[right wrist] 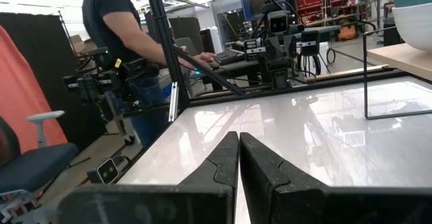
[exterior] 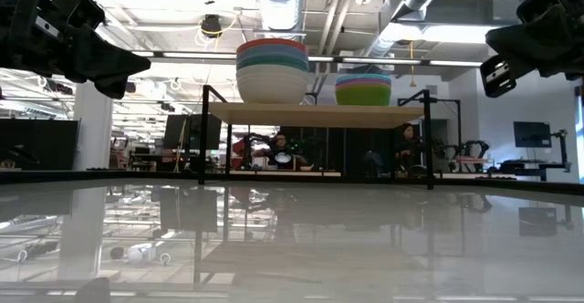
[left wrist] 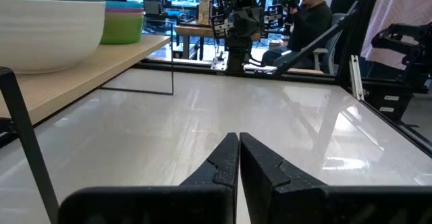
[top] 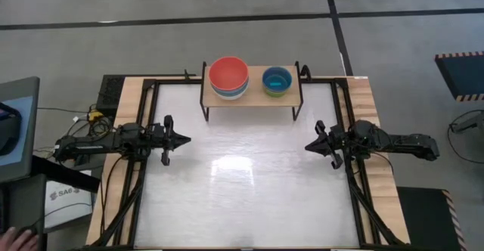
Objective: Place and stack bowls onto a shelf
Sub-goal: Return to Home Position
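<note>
On the shelf (top: 255, 96) at the far edge of the table (top: 242, 198), you have two stacks of bowls side by side. The larger stack stands on the left, with the white bowl (exterior: 271, 86) at the bottom, the dark teal bowl (exterior: 271, 61) and the slate-blue bowl (exterior: 271, 50) above it, and the red-orange bowl (top: 228, 72) on top. The smaller stack stands just to its right and apart from it, with the lime green bowl (exterior: 363, 98) lowest and the cyan bowl (top: 277, 79) uppermost. Your left gripper (top: 185, 138) hangs over the table's left side, its fingers pressed together on nothing. Your right gripper (top: 308, 147) faces it from the right side, fingers likewise together and empty. Both are well apart from the shelf. A person (right wrist: 118, 21) stands beyond the table.
</note>
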